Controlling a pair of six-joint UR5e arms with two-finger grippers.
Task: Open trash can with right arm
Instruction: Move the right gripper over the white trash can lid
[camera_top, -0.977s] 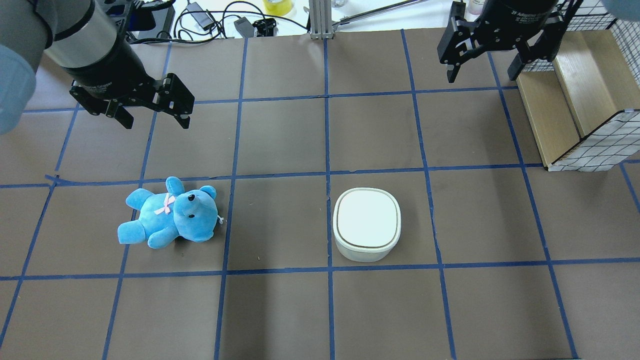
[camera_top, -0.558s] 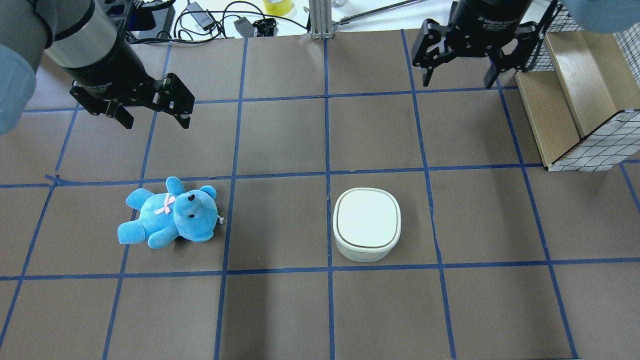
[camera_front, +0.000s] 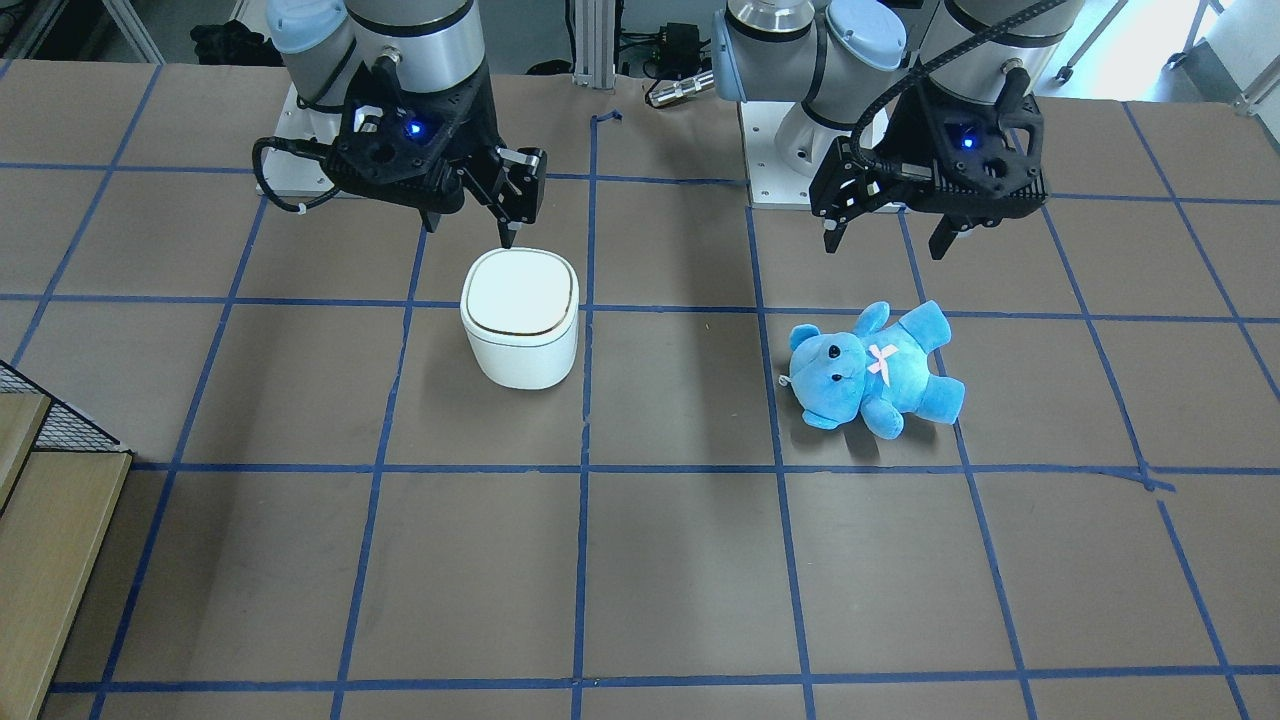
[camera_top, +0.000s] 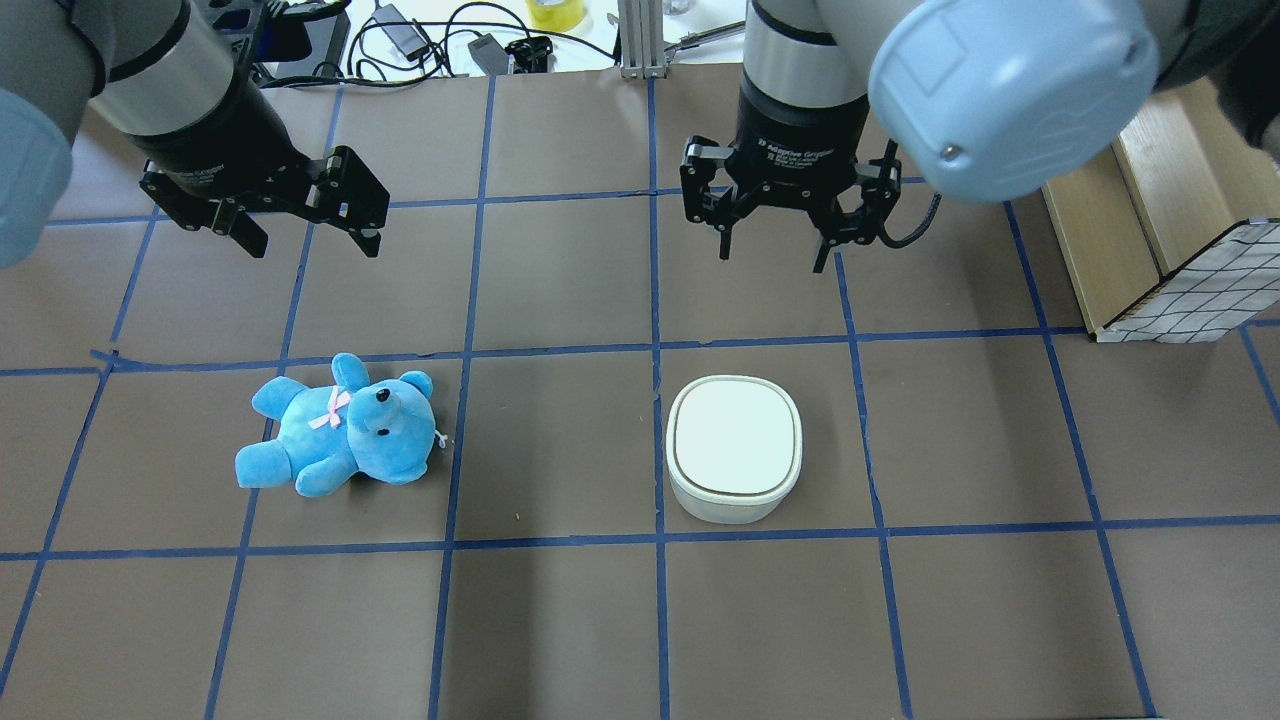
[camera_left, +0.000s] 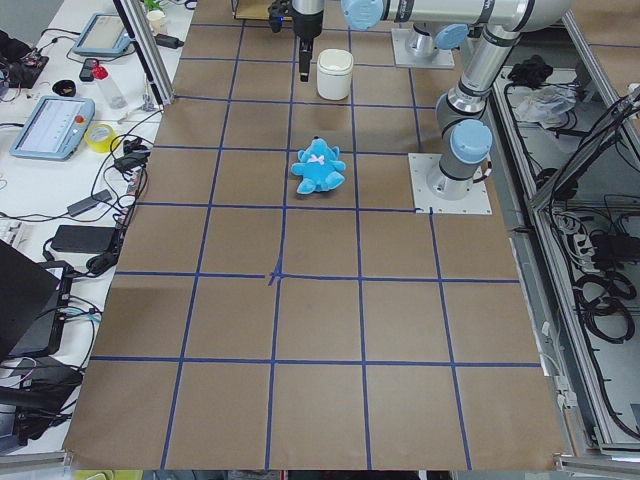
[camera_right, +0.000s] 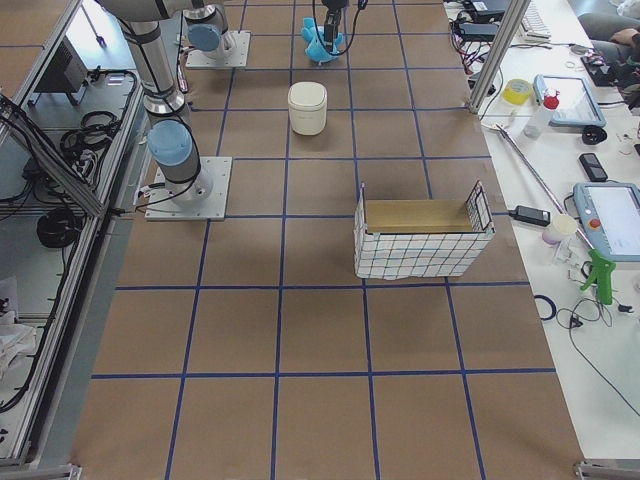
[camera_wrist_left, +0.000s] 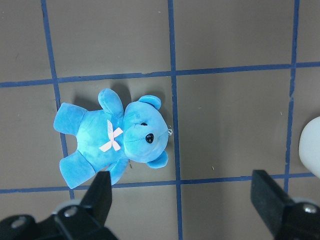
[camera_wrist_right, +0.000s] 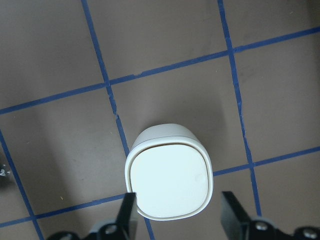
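Observation:
The white trash can (camera_top: 733, 450) stands upright on the brown table with its gold-edged lid shut. It also shows in the front view (camera_front: 520, 315) and in the right wrist view (camera_wrist_right: 169, 177). My right gripper (camera_top: 770, 260) is open and empty. It hovers well above the table close to the can, touching nothing. In the right wrist view the can lies below, between the two fingers (camera_wrist_right: 127, 212). In the front view the right gripper (camera_front: 470, 232) hangs just behind the can. My left gripper (camera_top: 312, 250) is open and empty, high above the blue teddy bear (camera_top: 340, 430).
A wooden box with wire-mesh sides (camera_top: 1150, 200) stands at the table's right edge. The teddy bear lies on its back left of the can, about one grid square away. Cables and devices (camera_top: 420, 40) lie beyond the table's far edge.
My right arm has swung left from beside the wooden box to a spot over the table near the trash can. The left arm, the can and the bear have not moved.

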